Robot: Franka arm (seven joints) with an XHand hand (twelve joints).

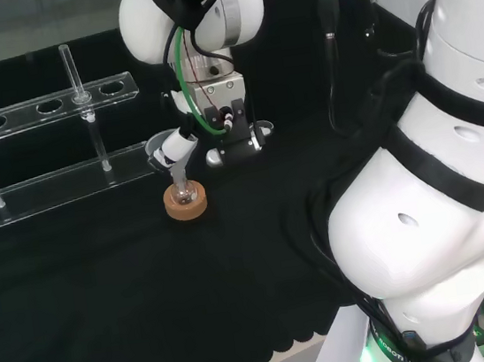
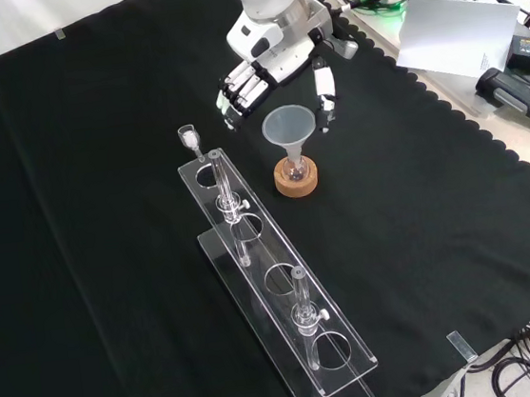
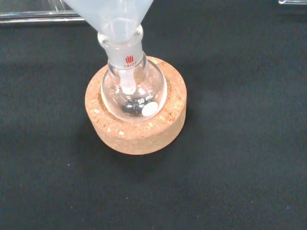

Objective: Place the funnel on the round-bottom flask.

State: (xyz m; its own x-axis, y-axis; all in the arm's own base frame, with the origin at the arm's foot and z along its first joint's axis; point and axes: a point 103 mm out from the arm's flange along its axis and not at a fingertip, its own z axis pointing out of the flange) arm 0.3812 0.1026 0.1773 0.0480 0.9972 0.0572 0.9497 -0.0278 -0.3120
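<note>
A clear funnel [image 2: 288,125] stands upright with its stem down the neck of a small round-bottom flask [image 2: 293,168], which sits in a cork ring [image 2: 298,185]. In the wrist view the funnel [image 3: 116,19] meets the flask [image 3: 134,93] at the neck, inside the cork ring [image 3: 139,136]. The hand [image 2: 271,56] hovers just behind the funnel, open: its fingers [image 2: 235,93] stand apart on one side and the thumb [image 2: 325,96] hangs beside the rim on the other. In the head view the hand [image 1: 182,142] is right above the cork ring [image 1: 185,204].
A clear plastic test-tube rack [image 2: 276,276] with a few glass tubes runs left of the flask in the front view; in the head view the rack [image 1: 44,104] lies at the far left. Papers and cables lie past the cloth's scalloped edge [image 2: 444,92].
</note>
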